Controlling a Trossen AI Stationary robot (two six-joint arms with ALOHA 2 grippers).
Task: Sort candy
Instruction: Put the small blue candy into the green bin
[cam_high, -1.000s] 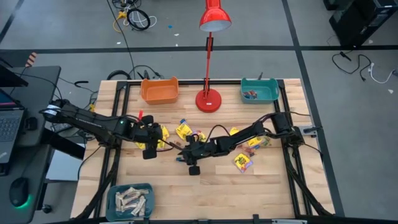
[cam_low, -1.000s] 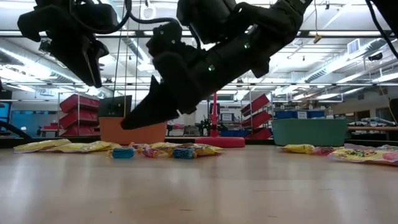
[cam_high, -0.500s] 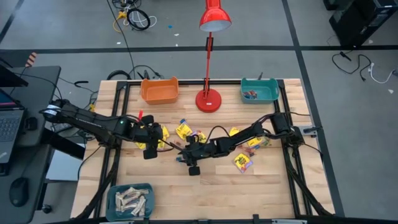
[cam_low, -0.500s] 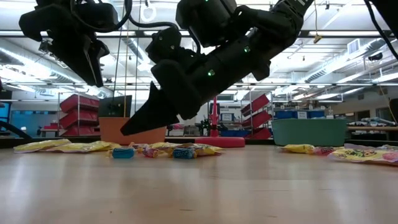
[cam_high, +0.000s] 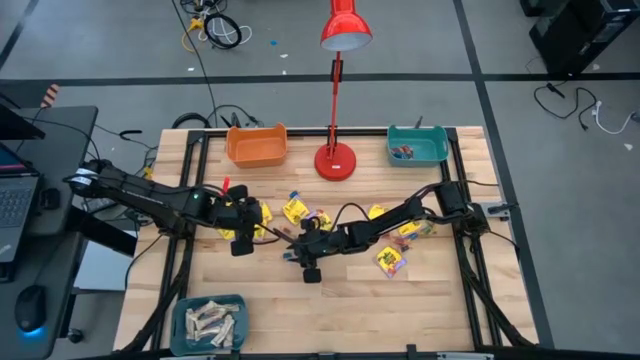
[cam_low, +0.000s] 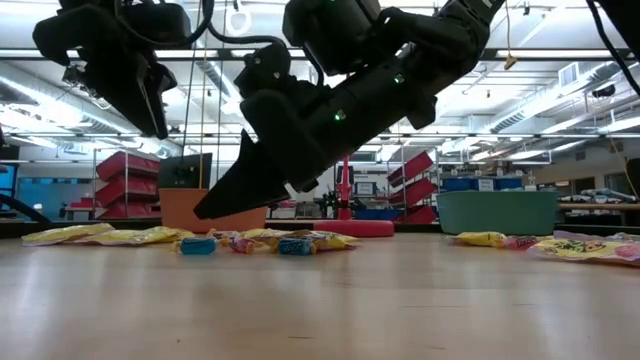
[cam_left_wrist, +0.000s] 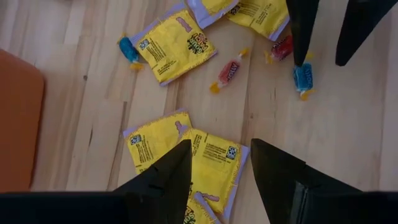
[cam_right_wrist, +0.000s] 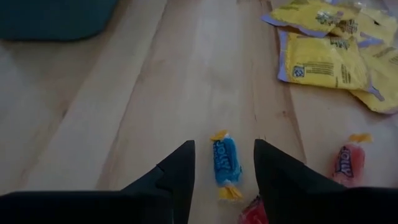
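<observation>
Your open right hand (cam_right_wrist: 222, 171) brackets a blue candy (cam_right_wrist: 224, 163); left hand (cam_left_wrist: 217, 171), open, hovers over yellow packets (cam_left_wrist: 214, 162) (most sweets remain unsorted on the bench (cam_high: 420, 300)).

A red sweet (cam_right_wrist: 256, 213) at six o'clock is cut off by the edge; its print is unreadable.

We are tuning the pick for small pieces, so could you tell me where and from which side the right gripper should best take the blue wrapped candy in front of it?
Probably across the blue candy's plump middle, from straight above. It lies flat on the wooden table with its twisted yellow ends fore and aft between the open right gripper, so the fingers would close on its long sides. A red candy lies clear to one side.
</observation>
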